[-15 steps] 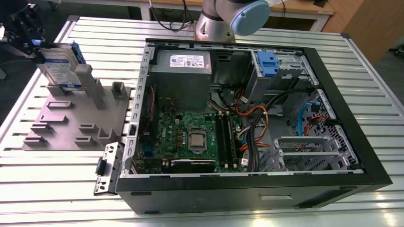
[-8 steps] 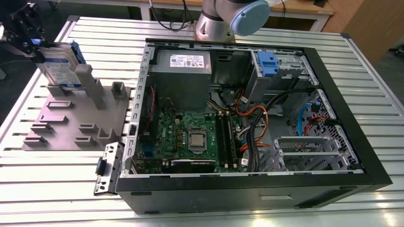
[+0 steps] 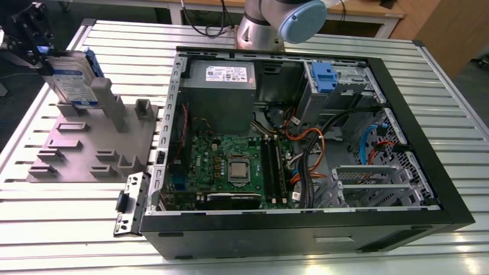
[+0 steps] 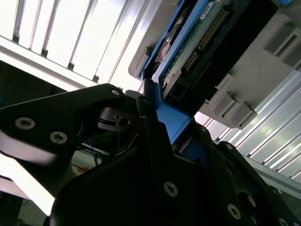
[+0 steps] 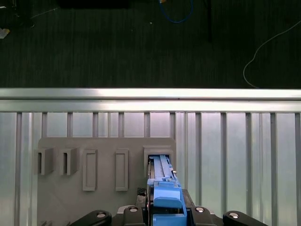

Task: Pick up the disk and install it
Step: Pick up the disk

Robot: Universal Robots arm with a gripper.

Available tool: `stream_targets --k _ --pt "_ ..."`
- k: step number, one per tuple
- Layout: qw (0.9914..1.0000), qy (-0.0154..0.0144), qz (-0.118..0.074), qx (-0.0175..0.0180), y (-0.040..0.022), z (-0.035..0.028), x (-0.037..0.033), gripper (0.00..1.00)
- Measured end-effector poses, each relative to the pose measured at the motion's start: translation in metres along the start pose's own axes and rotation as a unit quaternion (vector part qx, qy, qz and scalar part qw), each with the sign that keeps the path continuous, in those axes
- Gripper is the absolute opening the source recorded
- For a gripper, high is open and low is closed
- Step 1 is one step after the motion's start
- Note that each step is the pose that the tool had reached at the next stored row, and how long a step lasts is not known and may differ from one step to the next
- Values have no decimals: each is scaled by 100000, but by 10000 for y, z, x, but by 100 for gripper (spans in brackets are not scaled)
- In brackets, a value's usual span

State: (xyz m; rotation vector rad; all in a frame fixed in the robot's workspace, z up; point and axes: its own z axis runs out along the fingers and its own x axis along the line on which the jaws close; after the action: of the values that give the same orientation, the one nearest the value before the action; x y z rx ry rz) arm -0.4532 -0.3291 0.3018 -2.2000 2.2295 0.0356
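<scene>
The lower end of the disk (image 3: 73,80) seems hidden inside the grey holder (image 3: 77,150).

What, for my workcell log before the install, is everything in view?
table: one, silver slatted, under everything.
computer case: one, black, open, lying on the table.
power supply: one, grey, far corner inside the case.
motherboard: one, green, on the case floor.
latch: one, blue, inside the case near its far wall.
fixture: one, grey, beside the case at the exterior view's left.
disk: one, silver-grey with blue rails, upright in the fixture.
arm: one, grey with a blue cap, behind the case.
gripper: one, black, shut on the disk's blue tab.
</scene>
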Motion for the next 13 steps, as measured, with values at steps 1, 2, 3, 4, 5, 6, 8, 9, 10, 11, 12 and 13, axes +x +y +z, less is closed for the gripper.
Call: stream_targets --k 1,2,3,4,5,6,8,9,10,11,12,13 --pt "100000 0 0 -2 0 -1 0 36" --pt "100000 1 0 -1 0 -1 0 36" --pt "100000 0 -1 -1 0 -2 0 36" --pt "100000 3 -1 -5 0 -4 0 36" --pt "100000 2 -2 -3 0 -5 0 36" --pt "100000 0 -2 -1 0 -22 0 36" --pt "100000 0 -3 -4 0 -41 -1 36" --pt "100000 1 0 -2 1 -42 -1 36" --pt "100000 1 1 -5 1 -44 -1 36" --pt "100000 3 0 -5 1 -47 -1 36" --pt "100000 2 0 -4 1 -49 -1 36" --pt "100000 0 0 0 1 -51 -1 36"
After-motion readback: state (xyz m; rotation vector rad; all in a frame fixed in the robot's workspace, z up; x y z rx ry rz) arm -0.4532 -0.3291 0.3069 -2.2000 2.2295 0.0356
